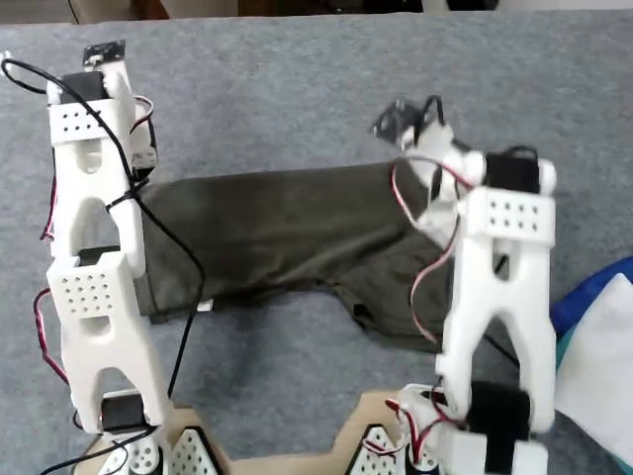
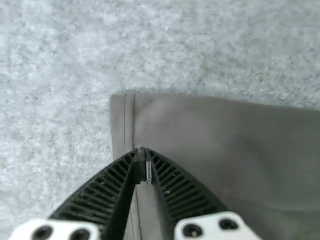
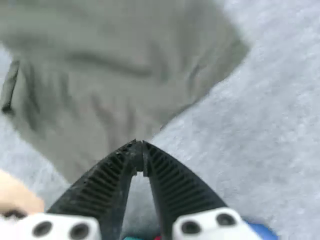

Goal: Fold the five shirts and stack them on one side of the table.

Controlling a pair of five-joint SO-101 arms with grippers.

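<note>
An olive-green shirt [image 1: 287, 233] lies spread across the grey table [image 1: 297, 69] between the two white arms. My left gripper [image 2: 140, 152] is shut, its tips just above the flat shirt [image 2: 225, 145] near a hemmed corner [image 2: 122, 107]. The left arm [image 1: 94, 287] stands over the shirt's left end. My right gripper [image 3: 140, 145] is also shut, with its tips at the edge of the rumpled shirt [image 3: 100, 75] where it meets the bare table. The right arm [image 1: 499, 277] covers the shirt's right end. I see no cloth pinched between either pair of fingers.
A heap of blue and white clothes [image 1: 598, 346] lies at the table's right edge. Bare grey table stretches behind the shirt and in front of it [image 1: 267, 356]. A wooden base plate [image 1: 297, 445] holds both arms at the near edge.
</note>
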